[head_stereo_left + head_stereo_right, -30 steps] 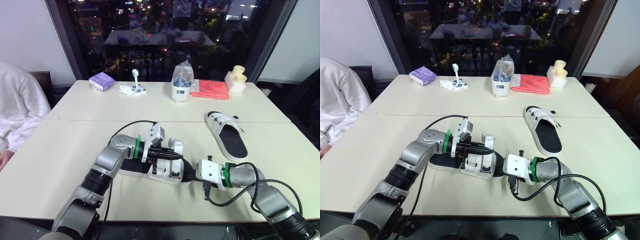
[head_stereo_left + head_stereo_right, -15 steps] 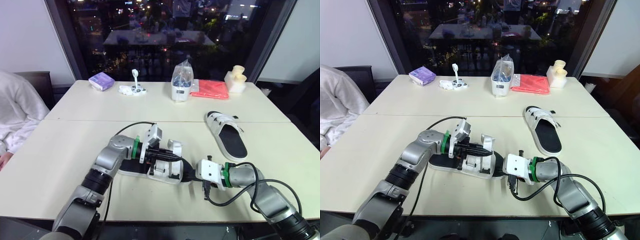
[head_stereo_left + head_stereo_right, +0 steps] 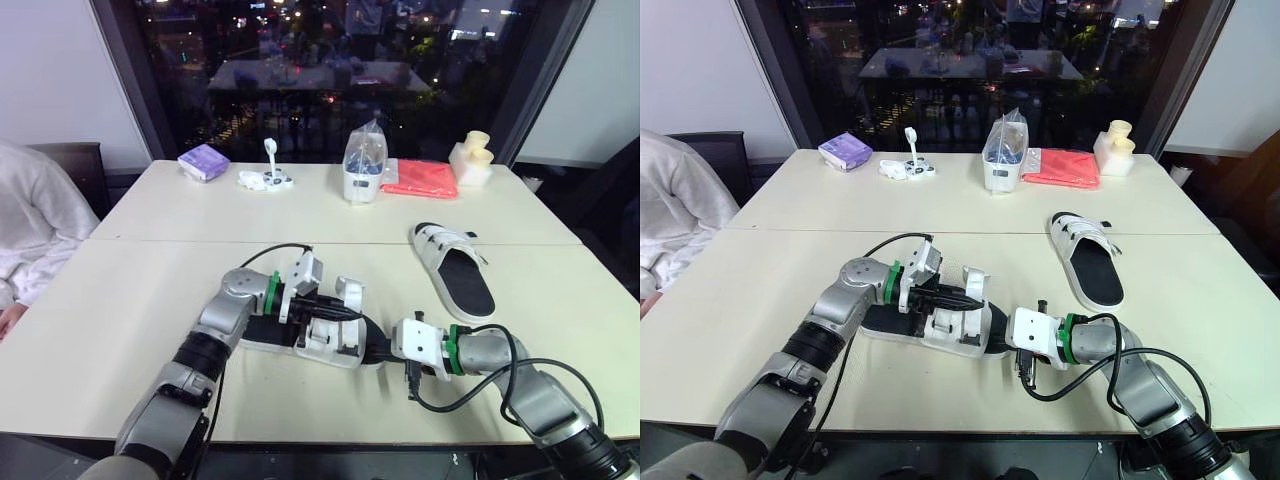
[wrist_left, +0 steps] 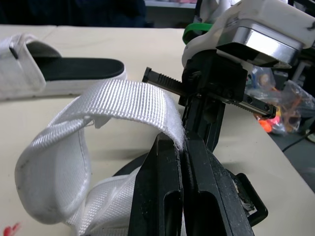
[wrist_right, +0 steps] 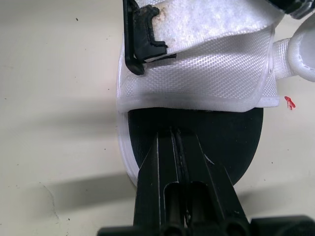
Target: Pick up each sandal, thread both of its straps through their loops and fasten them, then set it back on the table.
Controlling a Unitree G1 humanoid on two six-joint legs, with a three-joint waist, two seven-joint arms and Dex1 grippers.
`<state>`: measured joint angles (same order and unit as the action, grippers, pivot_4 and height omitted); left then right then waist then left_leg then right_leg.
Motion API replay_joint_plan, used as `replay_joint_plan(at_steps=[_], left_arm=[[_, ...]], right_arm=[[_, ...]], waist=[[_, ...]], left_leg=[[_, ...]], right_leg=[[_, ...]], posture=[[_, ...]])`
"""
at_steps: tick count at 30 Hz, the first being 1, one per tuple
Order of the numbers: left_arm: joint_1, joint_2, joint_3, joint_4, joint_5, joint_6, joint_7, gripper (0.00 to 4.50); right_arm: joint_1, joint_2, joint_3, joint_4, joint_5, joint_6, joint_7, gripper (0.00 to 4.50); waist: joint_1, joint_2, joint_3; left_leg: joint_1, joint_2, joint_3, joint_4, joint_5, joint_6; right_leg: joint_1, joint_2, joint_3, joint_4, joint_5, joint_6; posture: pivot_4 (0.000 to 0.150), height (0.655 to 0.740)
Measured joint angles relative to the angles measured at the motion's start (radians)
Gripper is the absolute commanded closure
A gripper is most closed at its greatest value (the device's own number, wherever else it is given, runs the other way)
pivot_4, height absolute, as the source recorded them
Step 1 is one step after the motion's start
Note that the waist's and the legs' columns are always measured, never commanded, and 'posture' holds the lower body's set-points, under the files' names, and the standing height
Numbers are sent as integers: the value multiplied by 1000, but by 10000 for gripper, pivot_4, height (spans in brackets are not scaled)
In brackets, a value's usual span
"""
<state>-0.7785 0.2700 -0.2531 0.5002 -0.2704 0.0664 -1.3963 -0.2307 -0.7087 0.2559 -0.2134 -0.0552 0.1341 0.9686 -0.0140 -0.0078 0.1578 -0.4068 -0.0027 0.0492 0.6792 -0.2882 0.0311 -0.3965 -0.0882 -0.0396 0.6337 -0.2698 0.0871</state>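
My left gripper [image 4: 183, 141] pinches the white strap [image 4: 123, 101] of the near sandal [image 3: 330, 342]. My right gripper [image 5: 173, 132] is shut, with nothing in it, over the end of that sandal's sole.

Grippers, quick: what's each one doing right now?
Left gripper: shut on the white strap.
Right gripper: shut, tips over the sandal's black footbed, nothing between them.
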Motion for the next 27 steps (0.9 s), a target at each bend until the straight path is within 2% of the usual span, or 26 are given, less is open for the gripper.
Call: replay_joint_plan(at_steps=[12, 27], left_arm=[[-4, 2, 12, 23, -1, -87, -99, 44416], [-2, 5, 12, 46, 22, -280, -138, 44416]], right_arm=[[0, 1, 0, -2, 0, 0, 1, 45000], [0, 3, 1, -3, 0, 0, 1, 45000]], waist=[[-1, 0, 0], [-3, 0, 0]], left_leg=[[0, 0, 0, -1, 0, 0], [0, 0, 0, -1, 0, 0]], right_leg=[[-1, 0, 0, -1, 0, 0], [-1, 0, 0, -1, 0, 0]], posture=[[1500, 7400], [1500, 7400]])
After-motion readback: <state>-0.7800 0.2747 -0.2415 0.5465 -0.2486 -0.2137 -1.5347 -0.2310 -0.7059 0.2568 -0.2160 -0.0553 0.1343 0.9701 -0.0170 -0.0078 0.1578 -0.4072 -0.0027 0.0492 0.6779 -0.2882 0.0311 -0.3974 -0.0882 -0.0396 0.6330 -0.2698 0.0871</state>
